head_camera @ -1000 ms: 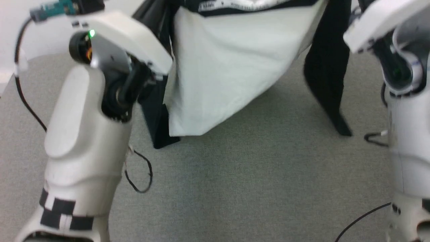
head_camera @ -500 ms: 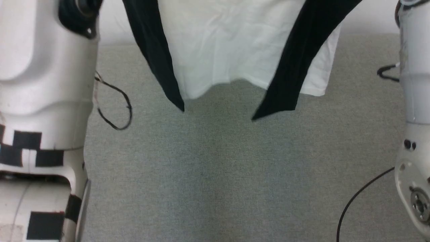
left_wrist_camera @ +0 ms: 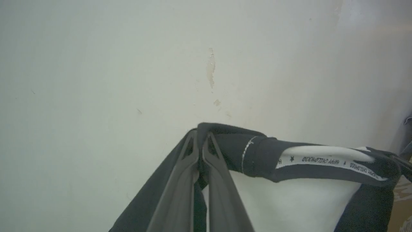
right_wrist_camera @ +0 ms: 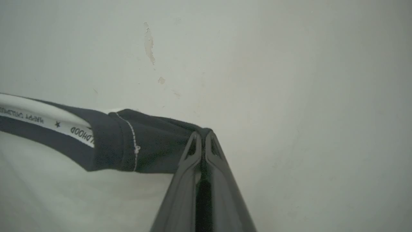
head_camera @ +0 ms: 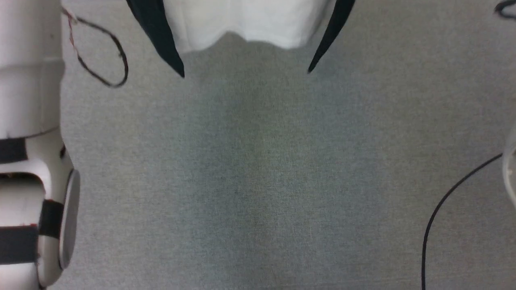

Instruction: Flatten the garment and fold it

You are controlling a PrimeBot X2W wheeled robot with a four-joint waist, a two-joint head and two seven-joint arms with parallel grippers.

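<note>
Since a second ago the head view has shifted as a whole, so the camera has moved. Apart from that, the garment (head_camera: pixel 246 24) no longer hangs skewed with one corner drooping: its white hem is now roughly level at the top of that view. The two black sleeve tips (head_camera: pixel 171 60) (head_camera: pixel 322 52) point down on either side of the hem.

The shirt is in the air, held by its two shoulders. The black collar with its lettered neck tape (left_wrist_camera: pixel 325 160) is stretched almost taut between them. In the left wrist view the white body (left_wrist_camera: pixel 289 199) falls away below the collar.

The left gripper (left_wrist_camera: pixel 201 141) has its fingers pressed together on the black shoulder fabric at one end of the collar. The right gripper (right_wrist_camera: pixel 202 141) pinches the matching shoulder at the other end in the same way. Both wrist cameras look toward a pale wall (left_wrist_camera: pixel 96 64).

What matters for the next move is that the shirt's long axis, collar to hem, runs straight down from the pinches, and the line between the shoulders is level. Neither arm is nearer, since each holds one end.

Below the hem lies the grey felt-like surface (head_camera: pixel 258 181), bare apart from a black cable (head_camera: pixel 443 209) at the right and a wire loop (head_camera: pixel 100 60) beside the pale left forearm (head_camera: pixel 28 100). I cannot tell whether the hem touches this surface. To my eye the next step is to lower both hands evenly so the hem lands first and the body spreads out flat.
</note>
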